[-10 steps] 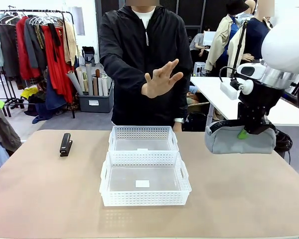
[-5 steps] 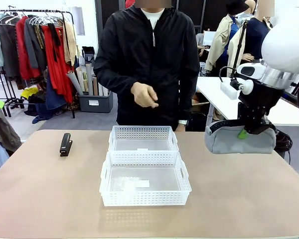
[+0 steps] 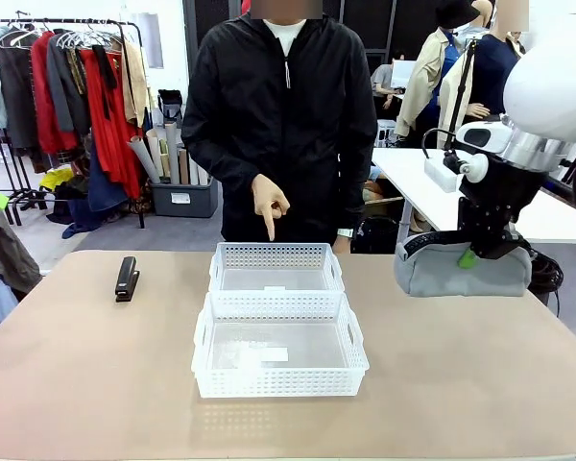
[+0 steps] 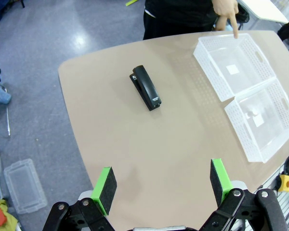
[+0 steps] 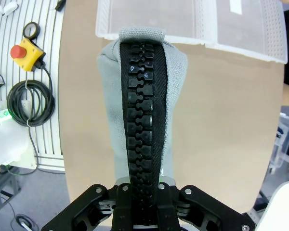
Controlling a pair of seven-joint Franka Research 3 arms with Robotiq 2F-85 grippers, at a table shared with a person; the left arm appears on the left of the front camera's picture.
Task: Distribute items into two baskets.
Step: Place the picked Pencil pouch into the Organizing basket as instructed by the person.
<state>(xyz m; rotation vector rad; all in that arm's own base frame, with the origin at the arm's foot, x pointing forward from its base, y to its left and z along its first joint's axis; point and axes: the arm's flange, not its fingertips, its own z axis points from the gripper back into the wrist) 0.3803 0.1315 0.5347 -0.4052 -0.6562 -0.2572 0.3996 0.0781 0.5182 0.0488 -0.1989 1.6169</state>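
Pouch (image 3: pixel 442 274) pinched by right gripper (image 3: pixel 469 257), 3 o'clock of baskets (image 3: pixel 278 382) (strap side up). Left gripper (image 4: pixel 162 185) spread. Person's hand (image 3: pixel 269 200) points forefinger at far basket (image 3: pixel 276 253).

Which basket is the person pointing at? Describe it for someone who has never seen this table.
On the tan table, two white lattice baskets sit in the middle, one behind the other. The one meant is the far basket, on the person's side, right below the person's hand with its index finger pointing down. Its twin, the near basket, lies closer to the robot.
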